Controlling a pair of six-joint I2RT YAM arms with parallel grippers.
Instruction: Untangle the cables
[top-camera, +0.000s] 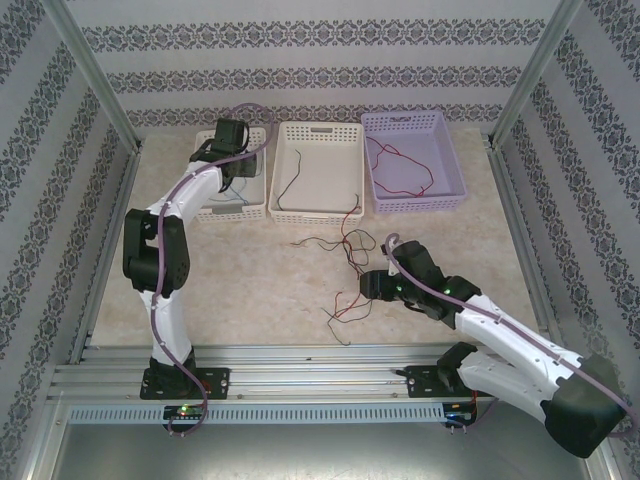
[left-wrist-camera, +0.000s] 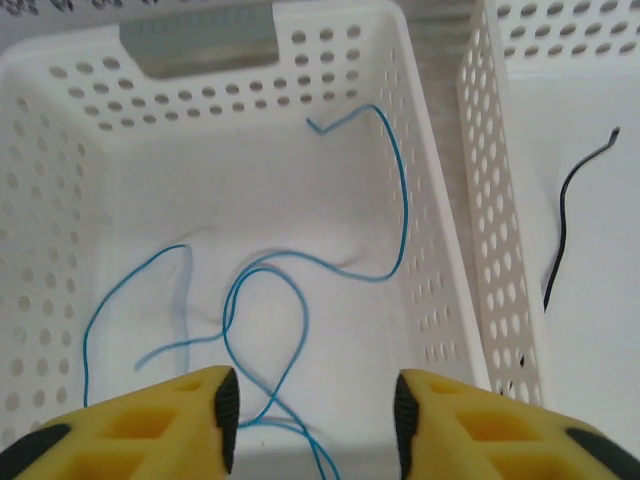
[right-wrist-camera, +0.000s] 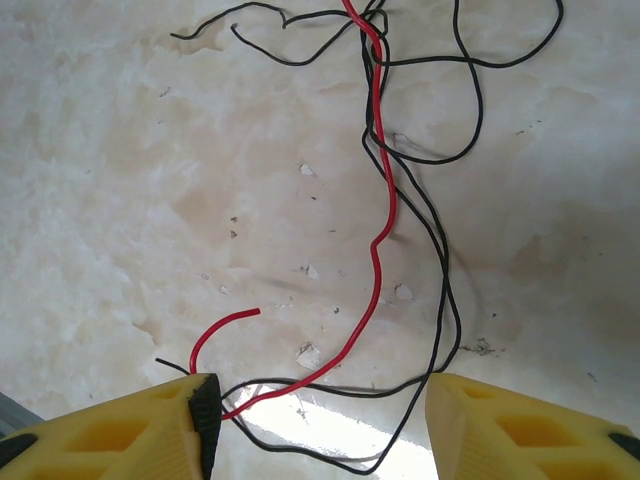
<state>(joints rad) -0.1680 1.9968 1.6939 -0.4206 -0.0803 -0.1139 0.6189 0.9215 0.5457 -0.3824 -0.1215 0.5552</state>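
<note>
The left end effector (top-camera: 238, 168) is hanging over the left basket (left-wrist-camera: 60, 200), which is sitting just left of the middle basket (top-camera: 318, 126). Its fingers are standing apart and holding nothing. A blue cable (left-wrist-camera: 402, 200) is lying loose on the basket floor under it, and one loop is running below the gap between the fingers.

The right end effector (top-camera: 363, 284) is sitting low over the bench (top-camera: 230, 290), in front of the middle basket and a bit to its right. Its fingers are wide apart too and gripping nothing. The tangle (top-camera: 348, 250) is lying on the bench between this end effector and the middle basket.

The top view is showing the three baskets in a row. A red cable (top-camera: 430, 178) is lying in the purple basket (top-camera: 405, 118), right of the middle basket. The left wrist view is showing the blue loops up close, plus a black cable (left-wrist-camera: 563, 215) in the middle basket. The right wrist view is showing the tangle up close: a red strand (right-wrist-camera: 385, 200) and a black strand (right-wrist-camera: 445, 270) are crossing and running down between the fingers.
</note>
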